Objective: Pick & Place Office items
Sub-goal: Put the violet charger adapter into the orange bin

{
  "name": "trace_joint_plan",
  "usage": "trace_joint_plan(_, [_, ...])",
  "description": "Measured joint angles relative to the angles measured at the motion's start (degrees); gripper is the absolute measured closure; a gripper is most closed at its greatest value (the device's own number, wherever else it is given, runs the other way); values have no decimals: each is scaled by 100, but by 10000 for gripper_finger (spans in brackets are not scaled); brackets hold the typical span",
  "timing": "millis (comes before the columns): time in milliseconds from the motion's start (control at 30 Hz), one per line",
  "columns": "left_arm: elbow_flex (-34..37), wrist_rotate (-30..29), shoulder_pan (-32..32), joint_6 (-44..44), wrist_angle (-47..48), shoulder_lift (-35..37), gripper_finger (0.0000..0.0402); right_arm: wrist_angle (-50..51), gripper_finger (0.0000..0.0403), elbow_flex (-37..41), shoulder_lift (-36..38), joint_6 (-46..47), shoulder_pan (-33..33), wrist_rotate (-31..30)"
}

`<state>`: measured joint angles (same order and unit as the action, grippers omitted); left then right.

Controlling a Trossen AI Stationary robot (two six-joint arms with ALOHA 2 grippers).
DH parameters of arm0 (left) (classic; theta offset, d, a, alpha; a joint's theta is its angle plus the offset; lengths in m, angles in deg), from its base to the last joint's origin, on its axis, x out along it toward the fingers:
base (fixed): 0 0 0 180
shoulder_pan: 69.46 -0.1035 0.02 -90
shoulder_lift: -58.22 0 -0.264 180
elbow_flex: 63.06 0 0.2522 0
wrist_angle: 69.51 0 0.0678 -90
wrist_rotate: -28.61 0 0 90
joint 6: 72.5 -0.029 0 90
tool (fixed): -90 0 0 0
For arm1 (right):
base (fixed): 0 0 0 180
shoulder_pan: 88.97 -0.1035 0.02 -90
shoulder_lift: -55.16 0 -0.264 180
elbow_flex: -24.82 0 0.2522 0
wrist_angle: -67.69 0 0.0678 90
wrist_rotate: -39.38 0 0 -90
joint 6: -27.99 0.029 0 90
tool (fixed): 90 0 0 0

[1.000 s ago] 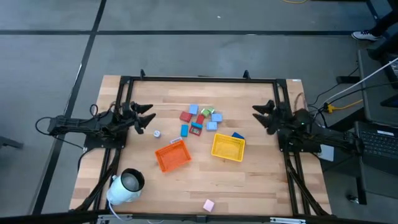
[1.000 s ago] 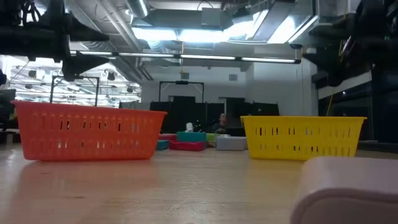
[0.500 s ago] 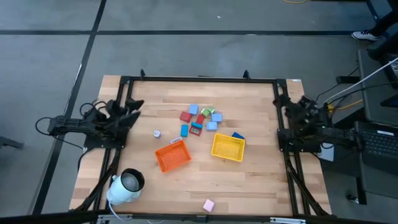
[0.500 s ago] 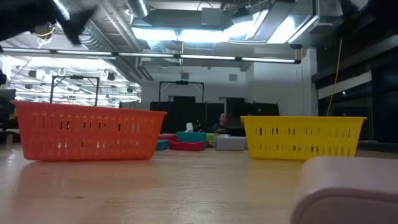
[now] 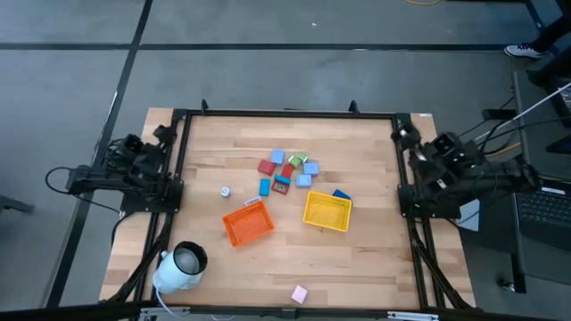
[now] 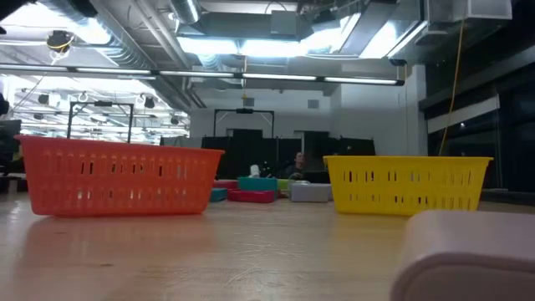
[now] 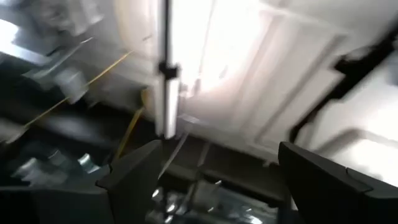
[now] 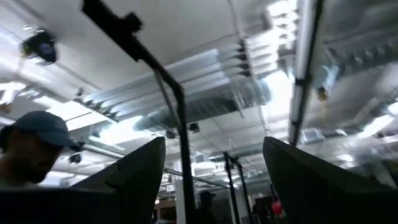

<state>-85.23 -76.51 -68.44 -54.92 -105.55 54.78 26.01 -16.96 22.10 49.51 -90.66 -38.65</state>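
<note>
The office items (image 5: 285, 169) lie in a loose cluster on the table's far middle: blue, light blue, red and green blocky pieces. A blue piece (image 5: 341, 193) sits against the yellow tray's far side. A white piece (image 5: 225, 191) lies left of the cluster, and a pink piece (image 5: 299, 293) lies near the near edge, looming large in the low view (image 6: 468, 255). My left gripper (image 7: 217, 186) is drawn back at the table's left edge (image 5: 161, 135), open and tipped up at the ceiling. My right gripper (image 8: 214, 180) is at the right edge (image 5: 403, 135), likewise open and tipped up.
An orange tray (image 5: 248, 222) and a yellow tray (image 5: 326, 210) stand side by side on the middle of the table. A white cylinder (image 5: 181, 266) with a dark hollow lies at the near left corner. A person (image 8: 31, 149) in a cap shows in the right wrist view.
Both arms have drawn back from over the table, the left toward the left edge and the right toward the right edge, and both grippers have tipped upward. Both have left the low view. Nothing on the table has moved.
</note>
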Motion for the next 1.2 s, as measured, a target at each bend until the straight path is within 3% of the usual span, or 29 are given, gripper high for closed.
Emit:
trace_joint_plan(100, [-189, -419, 0, 389, -21, -250, 84, 15, 126, -857, -369, -355, 8, 525])
trace_joint_plan(200, [-243, -487, -2, 308, -97, -372, 84, 675, 126, -1602, -541, -668, 8, 876])
trace_joint_plan(300, [-252, -652, -2, -132, -222, -412, 84, 1921, 126, -2242, -611, -724, 11, 796])
trace_joint_plan(400, [-252, -1208, 0, -339, -188, -412, 84, 2942, 126, -2742, -623, -808, 13, 600])
trace_joint_plan(533, [-252, -1766, 0, -187, -135, -453, 84, 3386, 126, -3040, -668, -870, 13, 563])
trace_joint_plan(667, [-249, -1334, 1, 52, -123, -537, 84, 3403, 126, -3044, -661, -864, 11, 563])
trace_joint_plan(867, [-249, -3079, 0, 681, 344, -615, 84, 3731, 126, -3036, -665, -715, 8, 563])
trace_joint_plan(1067, [-249, -2961, -1, 1791, 552, -616, 84, 3659, 126, -3036, -658, -355, 8, 762])
trace_joint_plan(1200, [-247, -1718, 11, 2165, 767, -838, 84, 3651, 126, -3034, -659, -92, -1, 1143])
